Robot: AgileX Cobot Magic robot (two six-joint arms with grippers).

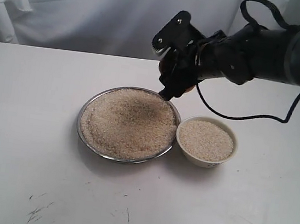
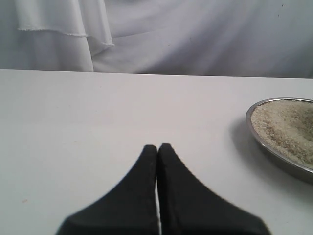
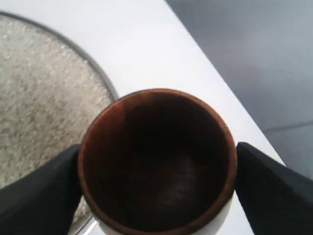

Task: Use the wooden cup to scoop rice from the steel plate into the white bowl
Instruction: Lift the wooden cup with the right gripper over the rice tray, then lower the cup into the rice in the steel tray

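My right gripper (image 3: pixel 156 149) is shut on the wooden cup (image 3: pixel 156 161), one finger on each side of it. The cup's dark inside is empty. In the exterior view this gripper (image 1: pixel 171 87) hangs over the far right rim of the steel plate (image 1: pixel 85 109), which is heaped with rice (image 1: pixel 129 123). The white bowl (image 1: pixel 232 154) stands against the plate's right side with rice (image 1: pixel 206 140) in it. My left gripper (image 2: pixel 157 146) is shut and empty, well above the bare table to the left of the steel plate (image 2: pixel 274 154).
A white cloth (image 1: pixel 86 4) hangs behind the white table (image 1: pixel 20 172). A black cable (image 1: pixel 238 115) droops from the right arm just behind the bowl. Dark scuff marks (image 1: pixel 37 210) show near the table's front.
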